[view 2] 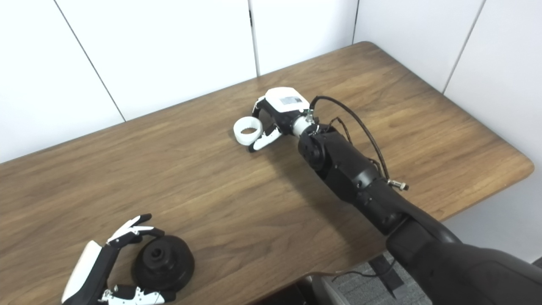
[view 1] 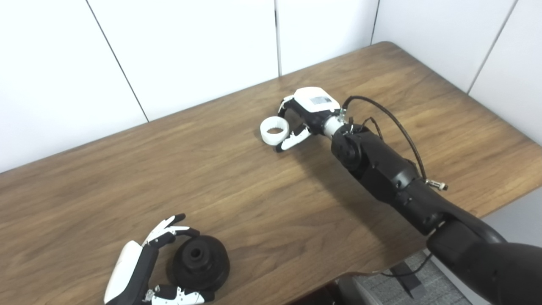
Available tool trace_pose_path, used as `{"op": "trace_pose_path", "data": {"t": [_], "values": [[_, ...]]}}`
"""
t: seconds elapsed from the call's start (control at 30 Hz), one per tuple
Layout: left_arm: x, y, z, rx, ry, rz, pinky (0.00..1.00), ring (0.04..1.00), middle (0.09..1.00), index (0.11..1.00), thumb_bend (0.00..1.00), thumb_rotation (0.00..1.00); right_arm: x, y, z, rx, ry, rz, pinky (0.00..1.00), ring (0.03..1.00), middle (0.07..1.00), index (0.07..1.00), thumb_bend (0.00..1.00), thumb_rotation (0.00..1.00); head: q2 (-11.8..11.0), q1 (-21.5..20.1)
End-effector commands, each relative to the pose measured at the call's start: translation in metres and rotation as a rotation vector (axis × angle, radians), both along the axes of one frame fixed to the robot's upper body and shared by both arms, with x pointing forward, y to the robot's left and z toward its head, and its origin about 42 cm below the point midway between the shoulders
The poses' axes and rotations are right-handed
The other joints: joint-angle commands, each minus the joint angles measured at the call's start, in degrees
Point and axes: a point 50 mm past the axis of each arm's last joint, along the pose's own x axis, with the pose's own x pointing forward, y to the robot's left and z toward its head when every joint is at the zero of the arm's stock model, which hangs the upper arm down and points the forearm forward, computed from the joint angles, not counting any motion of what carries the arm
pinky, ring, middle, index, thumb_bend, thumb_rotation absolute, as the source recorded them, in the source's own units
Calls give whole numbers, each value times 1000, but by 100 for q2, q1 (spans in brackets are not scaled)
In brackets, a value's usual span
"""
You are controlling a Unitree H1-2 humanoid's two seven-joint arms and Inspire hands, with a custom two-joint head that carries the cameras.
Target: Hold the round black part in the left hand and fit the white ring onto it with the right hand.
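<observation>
The round black part (view 1: 200, 262) lies flat on the wooden table (view 1: 237, 190) near its front left edge, its centre hole facing up. My left hand (view 1: 146, 264) sits just left of it, open, with fingers behind it and the thumb in front, curved around its rim. The white ring (view 1: 274, 130) lies on the table further back at the centre. My right hand (view 1: 302, 116) is right beside the ring, open, with fingers behind it and the thumb (view 1: 294, 140) at its front right side.
White wall panels (view 1: 190, 46) run along the table's far edge. The table's front edge drops off to a grey floor (view 1: 423, 284) with a black cable on it.
</observation>
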Motion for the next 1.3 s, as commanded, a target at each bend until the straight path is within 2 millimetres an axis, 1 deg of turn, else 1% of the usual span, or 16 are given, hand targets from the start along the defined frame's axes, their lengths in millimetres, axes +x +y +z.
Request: {"op": "trace_pose_path", "data": {"t": [0.0, 0.3, 0.4, 0.5, 0.6, 1.03, 1.17, 1.27], "values": [[-1, -3, 6, 0, -14, -24, 768, 928, 901, 584, 914, 159, 5, 5, 7, 28, -53, -27, 885, 873, 851, 643, 750, 424, 10, -1], [-1, -4, 7, -2, -14, -23, 769, 927, 898, 583, 915, 152, -1, 15, -10, 89, -28, -64, 894, 873, 859, 654, 763, 434, 41, 39], [-1, -4, 6, 2, -19, -22, 760, 922, 896, 582, 917, 150, -3, 17, -15, 98, -21, -74, 889, 873, 859, 661, 778, 420, 61, 44], [-1, -4, 7, 0, -21, -22, 760, 922, 895, 582, 915, 145, -4, 20, -20, 105, -22, -77, 870, 862, 851, 661, 797, 381, 67, 45], [-1, -4, 7, -5, -24, -24, 760, 922, 895, 580, 913, 150, -5, 22, -22, 110, -19, -82, 856, 856, 849, 661, 801, 377, 88, 60], [-2, -4, 7, -4, -19, -21, 766, 925, 897, 580, 914, 149, -8, 27, -29, 126, 10, -91, 862, 859, 858, 679, 838, 423, 122, 91], [-1, -4, 7, -3, -18, -19, 772, 927, 898, 580, 914, 152, -8, 29, -30, 128, 13, -90, 871, 863, 861, 683, 845, 420, 122, 91], [-1, -4, 7, -5, -22, -18, 766, 922, 895, 577, 916, 153, -7, 30, -31, 129, 9, -90, 867, 856, 855, 666, 844, 391, 122, 91]]}}
